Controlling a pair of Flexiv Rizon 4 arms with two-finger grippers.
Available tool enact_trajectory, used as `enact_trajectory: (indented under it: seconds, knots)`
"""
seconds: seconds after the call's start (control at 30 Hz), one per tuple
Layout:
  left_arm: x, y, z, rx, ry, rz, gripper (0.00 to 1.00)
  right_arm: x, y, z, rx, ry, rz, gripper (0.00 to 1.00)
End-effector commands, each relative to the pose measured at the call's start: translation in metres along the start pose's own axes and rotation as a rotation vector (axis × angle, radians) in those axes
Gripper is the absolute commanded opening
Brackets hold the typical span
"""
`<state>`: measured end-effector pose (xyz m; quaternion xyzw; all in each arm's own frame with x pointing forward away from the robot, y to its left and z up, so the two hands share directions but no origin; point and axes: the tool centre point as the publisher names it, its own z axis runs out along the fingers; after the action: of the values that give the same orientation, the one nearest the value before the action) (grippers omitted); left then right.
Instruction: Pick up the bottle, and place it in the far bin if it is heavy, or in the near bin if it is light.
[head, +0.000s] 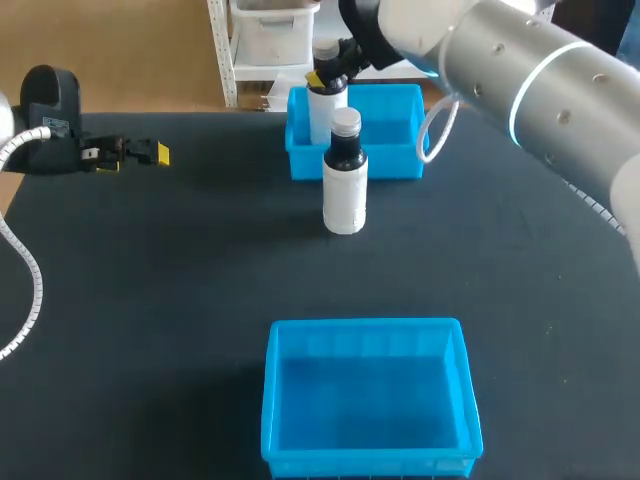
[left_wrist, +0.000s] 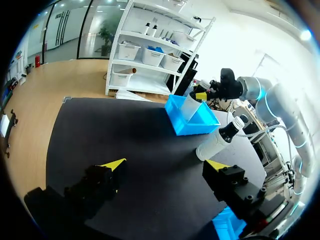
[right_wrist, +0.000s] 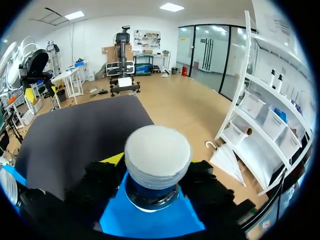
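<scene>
Near bin (head: 370, 462): blue tub at the table's near edge, nothing visible inside.
Table (head: 150, 300): dark mat under both bins.
Standing bottle (head: 345, 190): upright on the mat, between the two bins and just before the far one; white body, dark neck, pale cap; no finger touches it.
Left gripper (head: 140, 153): off at the table's left side, well apart from both bottles. Its own view (left_wrist: 167, 164) shows the yellow tips spread wide with only mat between them.
Far bin (head: 400, 160): blue tub at the table's back edge.
Far bottle (head: 325, 105): upright within the far bin's outline, at its left end.
Right gripper (head: 326, 76): reaches in from the right and is opening around the far bottle's neck just under the cap, one finger on each side in its own view (right_wrist: 156, 165).
Handling: both bottles look rigid and smooth, so probably slippery on the body. The neck under the cap's lip seems the surest hold. Weight cannot be read from appearance.
Hidden: the far bottle's base is behind the bin wall and the standing bottle's cap, so it cannot be told whether it rests on the bin floor. How full either bottle is also cannot be made out.
</scene>
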<state>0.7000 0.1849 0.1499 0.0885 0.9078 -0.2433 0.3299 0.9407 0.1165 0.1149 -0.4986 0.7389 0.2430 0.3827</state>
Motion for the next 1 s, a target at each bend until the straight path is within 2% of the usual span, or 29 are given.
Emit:
enact_trajectory:
  seconds: [0.03,0.3,0.57,0.8,1.0]
  knots:
    - [0.0,0.0,0.0,0.0,0.0,0.0,1.0,-0.003,-0.013,0.004,-0.383,0.012,0.009,1.0]
    - [0.0,0.0,0.0,0.0,0.0,0.0,1.0,0.011,-0.019,-0.027,-0.333,0.034,0.041,1.0]
    - [0.0,0.0,0.0,0.0,0.0,0.0,1.0,0.038,-0.014,-0.093,-0.234,0.046,0.084,1.0]
    - [0.0,0.0,0.0,0.0,0.0,0.0,1.0,0.061,0.007,-0.152,-0.176,0.054,0.074,1.0]
    - [0.0,0.0,0.0,0.0,0.0,0.0,1.0,0.077,0.032,-0.189,-0.169,0.056,0.03,1.0]
